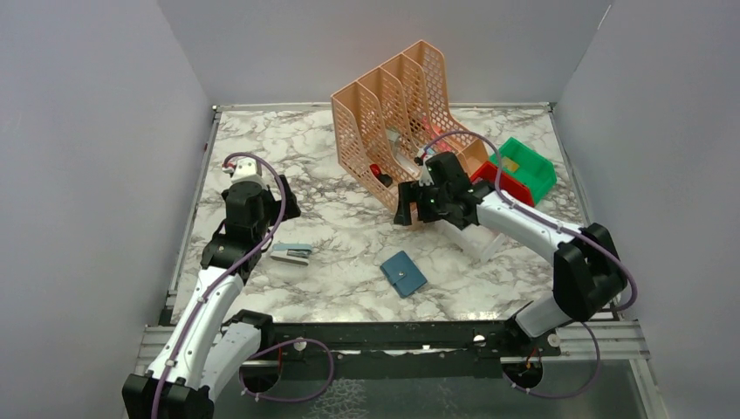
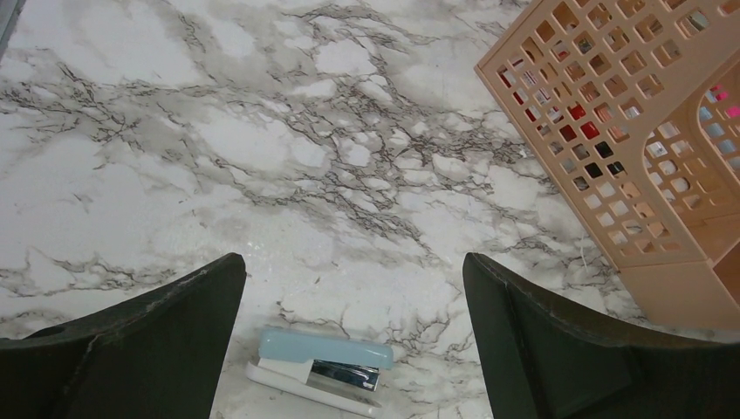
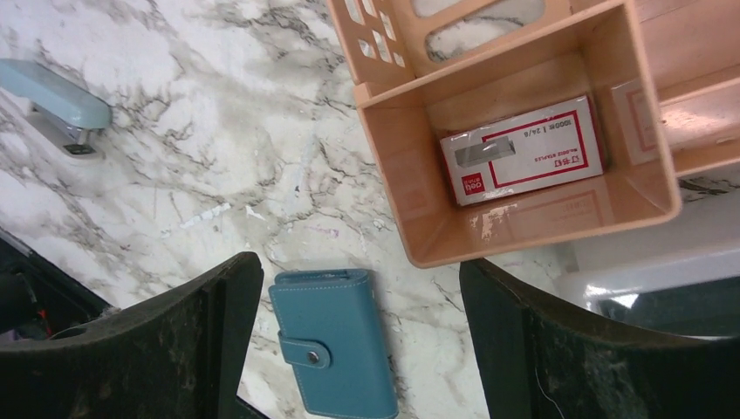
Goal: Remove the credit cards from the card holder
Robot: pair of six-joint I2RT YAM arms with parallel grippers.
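Around me, plain pale-grey walls (image 1: pixel 87 131) on three sides. Under me, white marble-pattern tabletop (image 1: pixel 288 148), dark veins, soft glare. Black rail (image 1: pixel 393 332) along near edge.

The only legible print was right of centre in the right wrist view, on a white, red-bordered staple box (image 3: pixel 522 150) lying in a compartment of the peach file organizer (image 3: pixel 410 188). It appeared upside down: a red "deli" logo at the box's lower left corner, "24/6" beside "1000" along its upper edge, and a small line ending in "STAPLES". The box's reflection in the compartment wall just right of it was too cut off to read. Nothing was readable in the other two views.
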